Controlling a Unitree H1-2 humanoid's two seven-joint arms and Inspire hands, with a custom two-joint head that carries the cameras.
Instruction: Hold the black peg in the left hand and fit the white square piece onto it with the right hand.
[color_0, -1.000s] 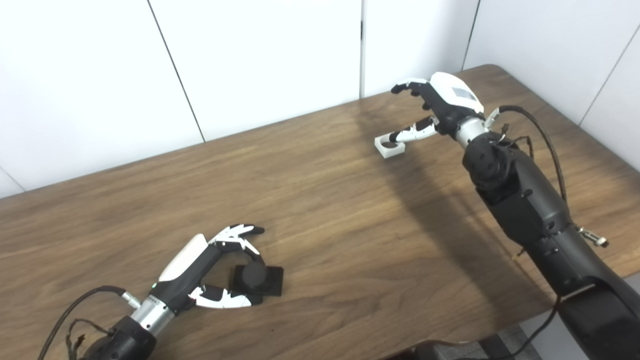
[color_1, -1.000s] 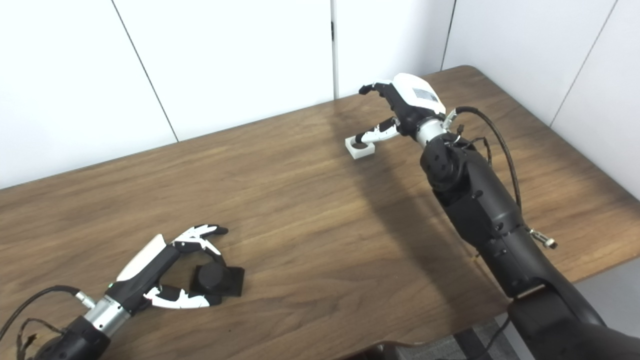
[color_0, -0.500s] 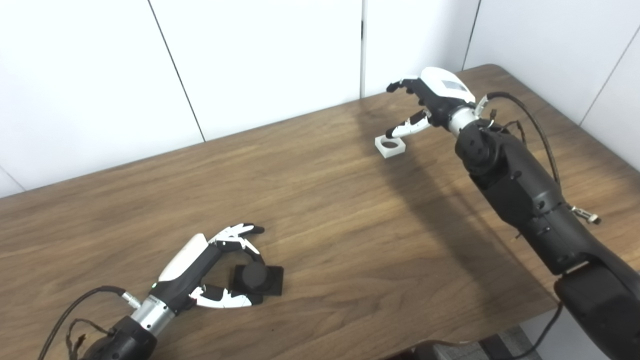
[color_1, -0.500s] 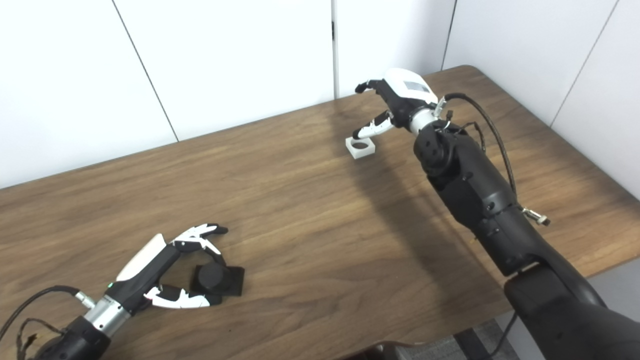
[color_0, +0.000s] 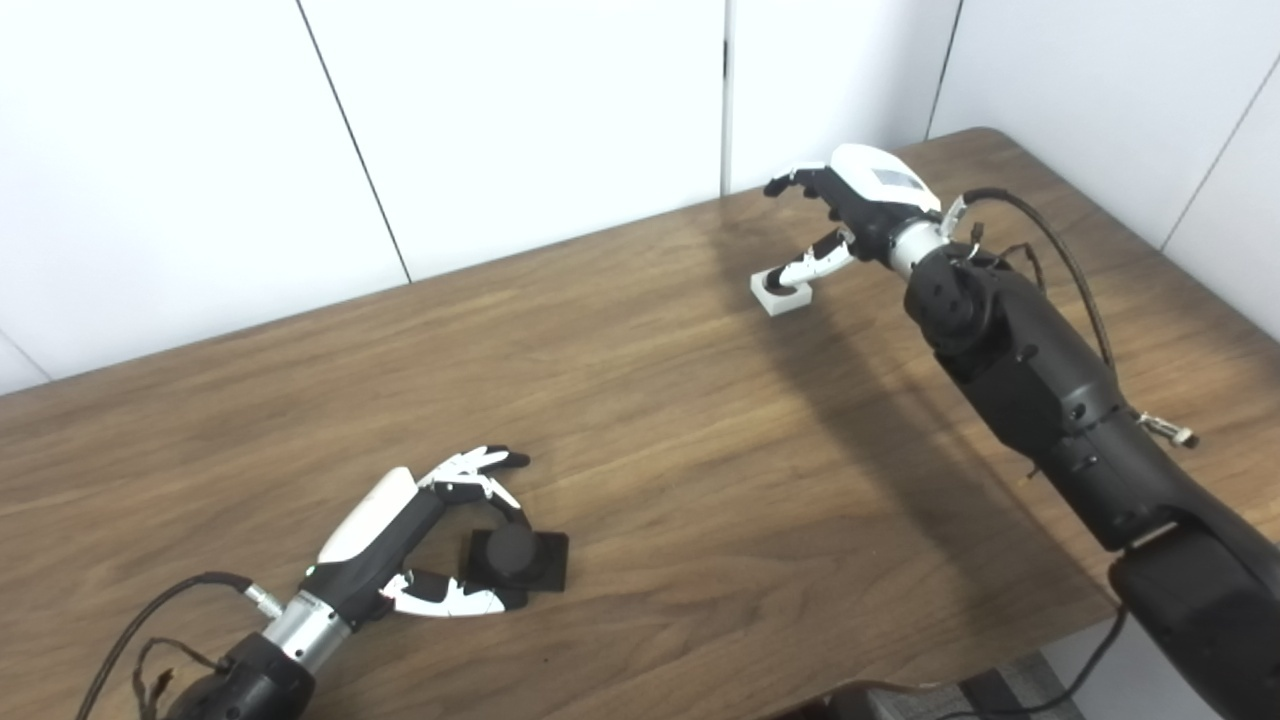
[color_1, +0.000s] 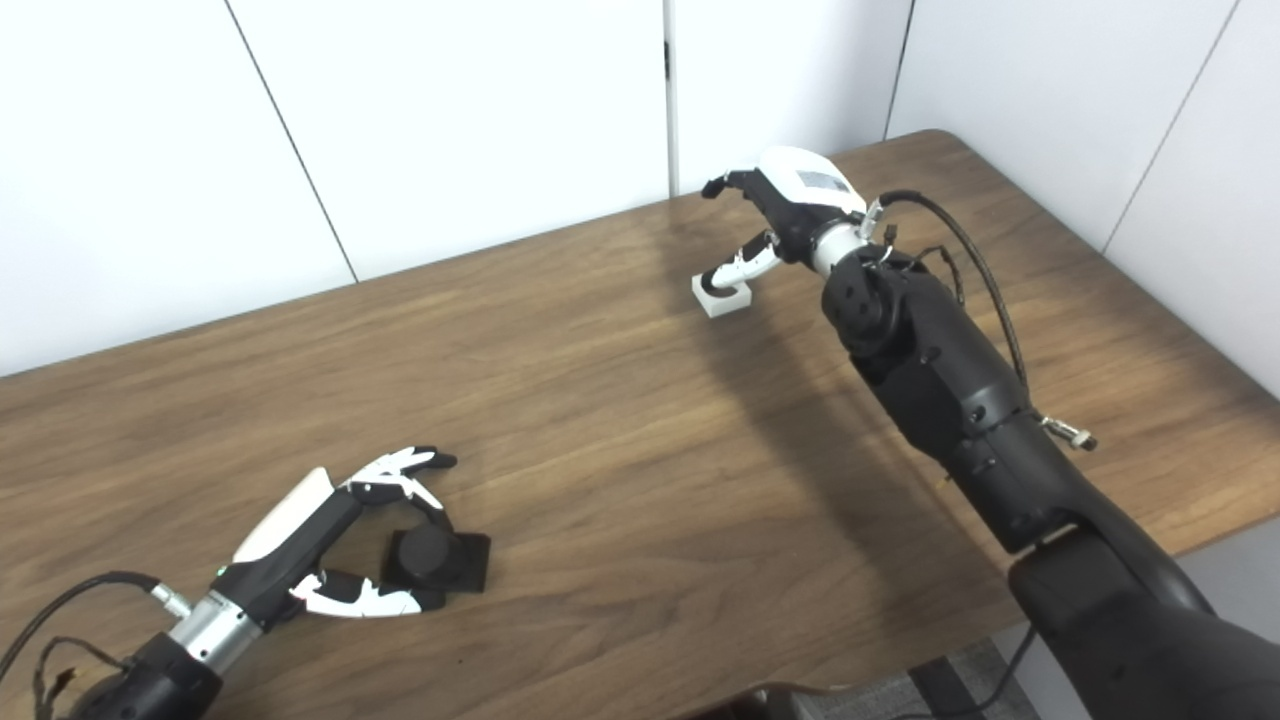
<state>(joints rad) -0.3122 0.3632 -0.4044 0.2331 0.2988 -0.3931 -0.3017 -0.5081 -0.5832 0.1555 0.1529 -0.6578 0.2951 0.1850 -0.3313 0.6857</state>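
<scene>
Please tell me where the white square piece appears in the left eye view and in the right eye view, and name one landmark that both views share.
Left eye view: the white square piece lies on the table, upper right of centre, under the right hand.
Right eye view: the white square piece sits just right of centre, upper part, under the same hand.
Shared landmark: the vertical wall seam directly behind the piece.

This looks like a robot test room or lab rather than a home. Plain white wall panels (color_0: 520, 120) with thin dark seams close off the space just beyond the fingers. A bare wood-grain tabletop (color_0: 640, 420) spreads under them. Loose black cables (color_0: 1050, 250) run exposed along the robot arms, and grey floor shows past the tabletop's near edge.
</scene>
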